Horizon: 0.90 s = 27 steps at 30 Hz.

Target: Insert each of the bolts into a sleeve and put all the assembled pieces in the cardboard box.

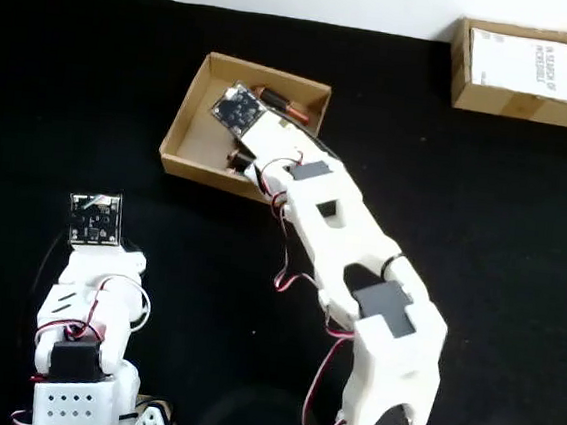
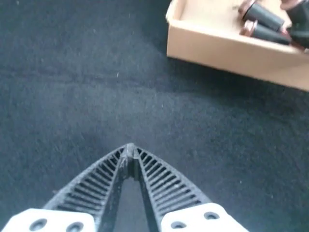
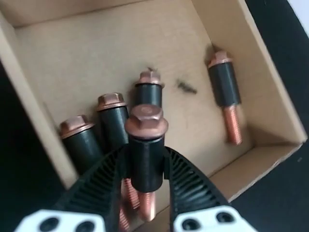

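Note:
The open cardboard box point(image 1: 185, 135) lies at the back centre of the black table. My right gripper point(image 3: 145, 181) hangs over the box interior point(image 3: 96, 53), shut on an assembled piece point(image 3: 146, 150): a copper bolt in a black sleeve, head up. Several more assembled pieces lie on the box floor, three side by side point(image 3: 79, 140) below the gripper and one apart point(image 3: 225, 87) near the far wall. My left gripper point(image 2: 130, 154) is shut with nothing in it, low over bare table in front of the box point(image 2: 227, 48), and the left arm point(image 1: 89, 284) stands at the front left.
A second cardboard box point(image 1: 528, 75) with a white booklet in it sits at the back right corner. The black table surface point(image 1: 94, 94) lies bare around the arms.

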Each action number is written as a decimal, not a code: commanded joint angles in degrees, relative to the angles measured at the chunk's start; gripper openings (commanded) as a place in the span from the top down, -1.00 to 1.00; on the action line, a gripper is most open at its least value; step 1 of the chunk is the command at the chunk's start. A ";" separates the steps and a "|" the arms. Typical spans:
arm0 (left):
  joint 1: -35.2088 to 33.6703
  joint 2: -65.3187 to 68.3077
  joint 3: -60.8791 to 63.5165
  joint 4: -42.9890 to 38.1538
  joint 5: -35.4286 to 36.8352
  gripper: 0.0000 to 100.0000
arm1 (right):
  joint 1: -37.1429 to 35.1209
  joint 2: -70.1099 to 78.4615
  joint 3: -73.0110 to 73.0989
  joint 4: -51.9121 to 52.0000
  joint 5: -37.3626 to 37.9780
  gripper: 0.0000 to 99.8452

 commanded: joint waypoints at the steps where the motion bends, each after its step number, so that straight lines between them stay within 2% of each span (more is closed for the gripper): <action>1: -0.31 -0.57 1.01 0.53 -0.26 0.98 | 1.19 2.59 -6.29 -1.01 6.07 0.98; 5: -0.31 -0.57 1.01 0.35 -0.26 0.98 | 1.19 6.29 -11.12 -0.92 8.53 0.98; 13: -0.31 -0.57 1.01 0.53 -0.35 0.98 | 1.19 4.53 -15.08 0.22 8.44 0.97; 15: -0.31 -0.57 1.01 0.53 -0.35 0.98 | 1.19 0.48 -15.16 4.62 8.26 0.93; 22: -0.31 -0.57 1.01 0.62 -0.35 0.98 | 1.01 -14.46 -15.08 22.90 8.18 0.46; 25: -0.31 -0.57 1.01 0.62 -0.35 0.98 | 1.19 -20.44 -15.08 28.70 7.12 0.49; 27: -0.31 -0.57 1.01 0.62 -0.35 0.98 | 1.19 -25.10 -15.08 31.78 2.29 0.55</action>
